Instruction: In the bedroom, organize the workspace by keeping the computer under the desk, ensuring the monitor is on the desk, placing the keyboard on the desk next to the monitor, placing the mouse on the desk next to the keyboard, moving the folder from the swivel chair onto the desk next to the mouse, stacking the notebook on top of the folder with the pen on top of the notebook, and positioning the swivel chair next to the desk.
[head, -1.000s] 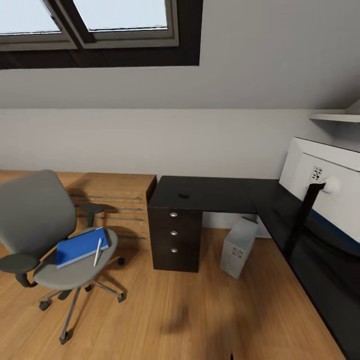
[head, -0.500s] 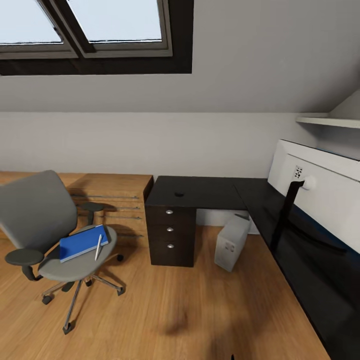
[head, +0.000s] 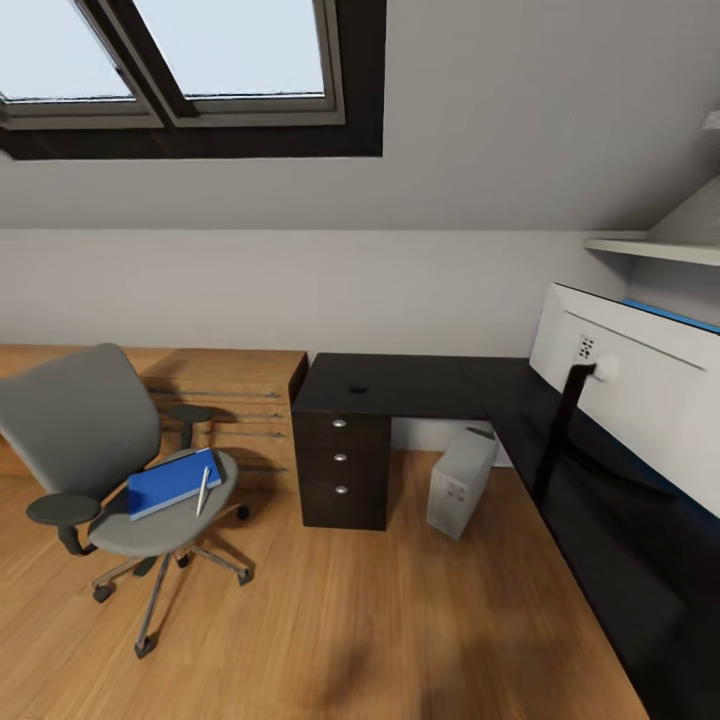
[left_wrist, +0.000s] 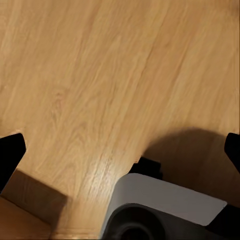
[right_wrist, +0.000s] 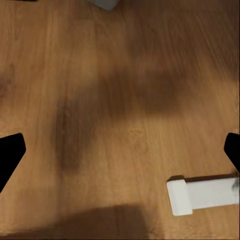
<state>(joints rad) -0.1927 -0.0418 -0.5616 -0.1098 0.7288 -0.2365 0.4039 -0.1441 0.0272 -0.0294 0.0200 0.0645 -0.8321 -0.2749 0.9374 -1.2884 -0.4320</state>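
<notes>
Head view: we faced the bedroom workspace, backing away from it with nothing in hand.

We counted one swivel chair carrying one folder and one pen, one computer on the floor under the tabletop, one monitor and one small dark object, probably the mouse, on it. Both wrist views looked down at floor; the left gripper and right gripper each stood spread wide, released. We judged the next move to be backing further away.
</notes>
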